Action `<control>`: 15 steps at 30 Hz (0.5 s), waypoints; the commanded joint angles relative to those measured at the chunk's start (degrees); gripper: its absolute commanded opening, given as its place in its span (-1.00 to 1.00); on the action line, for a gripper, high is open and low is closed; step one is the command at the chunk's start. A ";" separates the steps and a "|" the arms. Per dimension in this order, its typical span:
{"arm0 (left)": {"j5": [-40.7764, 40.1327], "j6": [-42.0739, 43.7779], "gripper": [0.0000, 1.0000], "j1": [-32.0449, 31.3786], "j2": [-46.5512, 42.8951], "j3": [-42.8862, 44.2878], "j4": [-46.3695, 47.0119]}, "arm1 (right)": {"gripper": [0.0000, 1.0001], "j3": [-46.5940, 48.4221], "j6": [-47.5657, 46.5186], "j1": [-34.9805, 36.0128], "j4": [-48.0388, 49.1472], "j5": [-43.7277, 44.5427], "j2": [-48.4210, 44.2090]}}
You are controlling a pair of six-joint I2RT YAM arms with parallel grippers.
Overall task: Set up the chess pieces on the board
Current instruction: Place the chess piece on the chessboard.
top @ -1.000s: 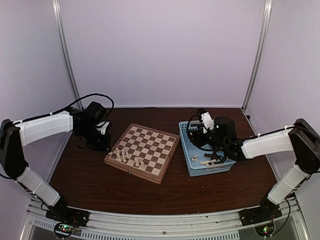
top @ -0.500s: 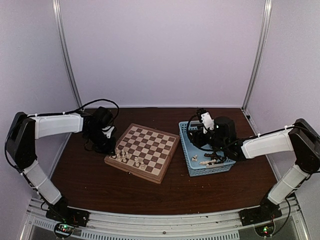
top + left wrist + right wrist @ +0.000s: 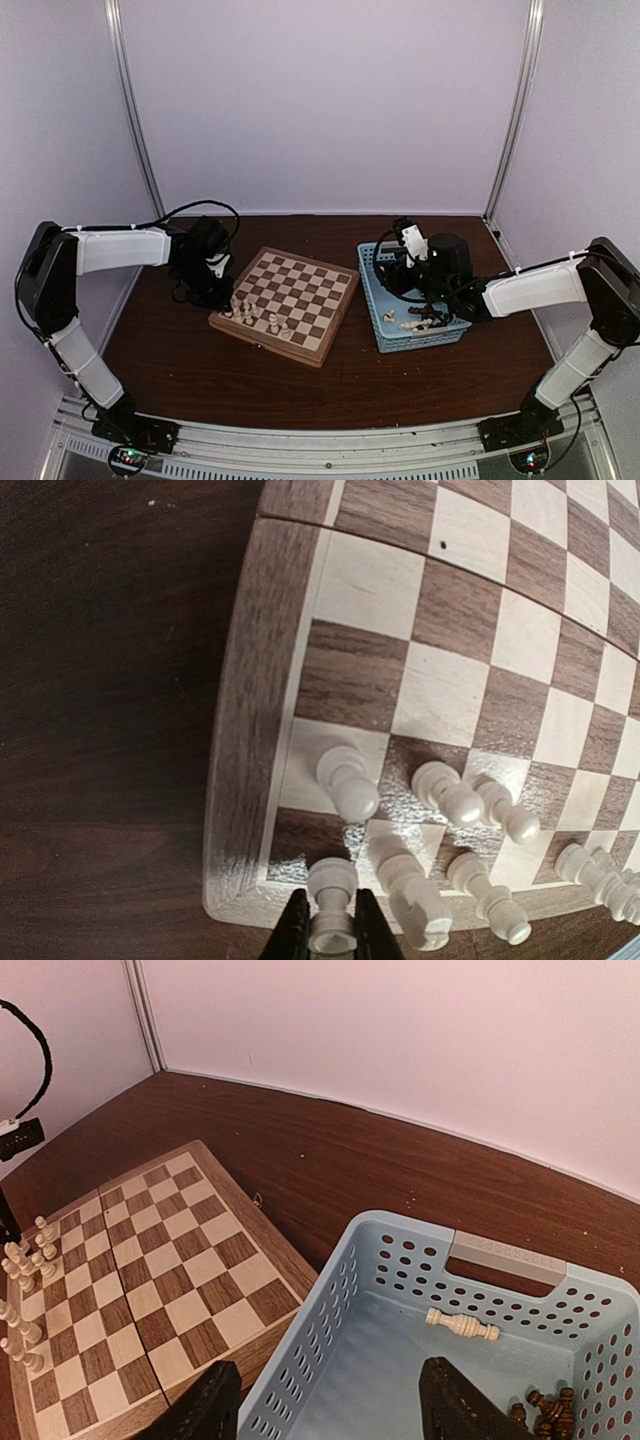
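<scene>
Setting this piece down well starts with the chessboard [image 3: 300,290], which lies turned at an angle in the middle of the dark table [image 3: 180,370]. My left gripper [image 3: 331,920] hangs at the board's left corner, clenched on a cream chess piece [image 3: 332,878] that stands upright between the jaws. From the wrist view I cannot tell whether its base is touching the wood. I judge the step to be seating it on the corner square. I should lower straight down and keep it vertical, then let go only when it rests flat, and lift away without swinging sideways. The other cream pieces [image 3: 450,795] stand close by on the neighbouring squares, and the nearest sits just beside my right-hand finger, so a nudge could topple it. To the right of the board lies the light-blue perforated basket [image 3: 500,1257]. My right gripper [image 3: 335,1405] is poised above it with its jaws parted and nothing between them. Inside, one cream piece lies on its side [image 3: 462,1324] near the far wall, a cluster of dark brown pieces [image 3: 545,1405] sits toward the right corner, and a few more cream ones [image 3: 412,323] lie at the near end.
</scene>
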 commanded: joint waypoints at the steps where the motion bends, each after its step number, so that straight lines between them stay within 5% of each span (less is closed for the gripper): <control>1: -1.90 0.88 -0.81 0.37 0.80 0.19 1.55 | 0.28 1.46 -0.27 0.05 0.08 0.91 0.90; 15: -1.93 1.10 -0.59 0.41 1.62 0.98 1.75 | 0.29 1.98 -0.40 0.05 -0.24 0.91 1.64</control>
